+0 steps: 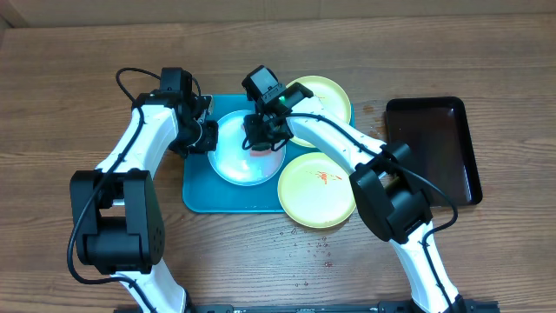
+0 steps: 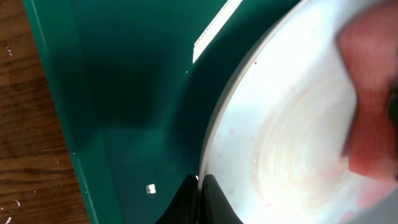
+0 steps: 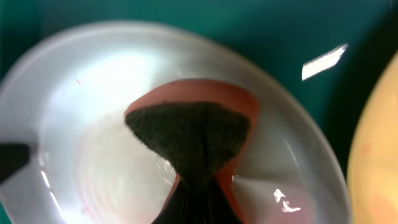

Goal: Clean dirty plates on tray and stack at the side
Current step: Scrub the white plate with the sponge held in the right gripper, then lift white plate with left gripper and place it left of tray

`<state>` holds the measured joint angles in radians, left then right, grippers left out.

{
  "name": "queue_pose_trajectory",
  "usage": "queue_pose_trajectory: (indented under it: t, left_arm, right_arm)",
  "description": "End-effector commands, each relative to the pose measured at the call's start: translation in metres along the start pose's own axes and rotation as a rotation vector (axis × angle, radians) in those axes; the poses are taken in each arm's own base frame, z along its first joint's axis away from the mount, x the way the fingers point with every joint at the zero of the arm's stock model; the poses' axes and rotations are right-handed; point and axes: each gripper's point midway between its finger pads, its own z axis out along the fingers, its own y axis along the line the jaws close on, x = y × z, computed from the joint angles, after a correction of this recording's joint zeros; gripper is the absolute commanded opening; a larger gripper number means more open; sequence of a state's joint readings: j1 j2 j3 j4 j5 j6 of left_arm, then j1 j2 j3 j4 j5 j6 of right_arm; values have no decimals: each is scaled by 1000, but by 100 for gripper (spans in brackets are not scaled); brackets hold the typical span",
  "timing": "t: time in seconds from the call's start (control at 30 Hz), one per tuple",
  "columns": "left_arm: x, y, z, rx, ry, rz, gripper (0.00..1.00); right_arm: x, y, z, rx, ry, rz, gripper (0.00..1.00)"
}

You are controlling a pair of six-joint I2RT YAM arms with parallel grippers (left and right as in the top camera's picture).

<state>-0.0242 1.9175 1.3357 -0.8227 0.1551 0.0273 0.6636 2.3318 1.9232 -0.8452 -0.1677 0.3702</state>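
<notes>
**One pale plate [image 1: 234, 165] under the sponge [image 3: 186, 130], two more waiting**

At 9 o'clock on the pale plate, our left gripper [image 1: 207, 137] is pinched on the rim. The left wrist view shows the two fingertips nearly together with the plate's edge between them. That grip is our anchor, and we judge it should stay firm and low so the plate cannot spin or skate across the turquoise tray [image 1: 200, 191].

The pale plate sits near the middle of the tray. It looks wet, with faint pinkish specks near its rim. Just past its centre, towards 1 o'clock, our right gripper [image 1: 262, 139] is clamped on the sponge, which is pressed against the plate. We would scrub in small circles from the centre out to the rim, pressing lightly and staying away from 9 o'clock so the arms do not meet.

Right of that, two yellow-green plates wait. One is at 1 o'clock of the tray [image 1: 326, 97]. The other is at 4 o'clock [image 1: 317, 191], overlapping the tray's corner, and it carries a red-orange smear [image 1: 323, 176].

At 3 o'clock on the table, well apart, lies a black tray [image 1: 434, 148].
</notes>
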Motion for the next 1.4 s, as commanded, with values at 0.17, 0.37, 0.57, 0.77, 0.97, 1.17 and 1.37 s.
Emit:
queue_pose_trajectory:
  t: [0.17,0.37,0.57,0.77,0.97,1.17,1.37]
  left_arm:
    - [-3,4,0,-10,-4,-11,4]
    - [-13,3,-9,-11,-32,-7,4]
    - [-30,1,-34,-20,-66,0,4]
    - [-34,26,-64,-190,-47,-8,4]
    - [-36,36,-106,-310,-115,-35,4]
    - [-38,35,-188,-554,-327,-62,4]
    - [-34,2,-251,-849,-520,-15,4]
  right_arm:
    - [7,36,4,-140,35,-58,4]
    - [21,49,-21,-199,126,-81,4]
    - [-12,64,-105,-230,27,-90,4]
    - [-47,28,-187,-209,-112,-19,4]
    - [-65,-46,-216,-144,-161,121,4]
    - [-69,-101,-228,-105,-166,232,4]
    - [-70,-119,-233,-91,-169,263,4]
